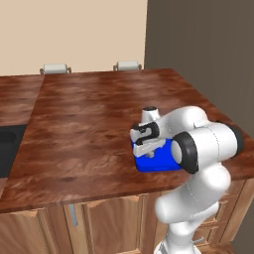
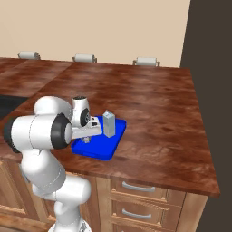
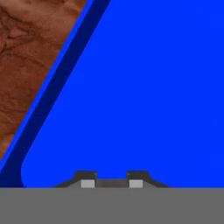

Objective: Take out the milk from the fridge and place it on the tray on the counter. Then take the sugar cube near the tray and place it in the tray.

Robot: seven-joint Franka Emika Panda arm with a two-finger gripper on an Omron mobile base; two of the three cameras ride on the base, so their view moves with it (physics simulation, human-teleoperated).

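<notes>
The blue tray (image 2: 103, 148) lies on the wood-grain counter (image 2: 149, 99) near its front edge. The milk (image 2: 108, 123), a pale carton, stands upright on the tray's far right part. My gripper (image 2: 87, 139) points down over the tray's left part, just left of the carton and apart from it. From the left the gripper (image 1: 150, 155) hangs low over the tray (image 1: 158, 163). Seen from the hand, the tray floor (image 3: 153, 87) lies close below, and the gripper (image 3: 111, 182) is shut on a small grey piece, the sugar cube (image 3: 111, 183). The fridge's doors are out of view.
A dark sink basin (image 1: 7, 149) is set into the counter far to the left. Pale chair backs (image 1: 55, 68) stand behind the far edge. A tall dark grey panel (image 1: 203, 44) rises at the counter's right end. Bare wood (image 3: 30, 65) borders the tray's rim.
</notes>
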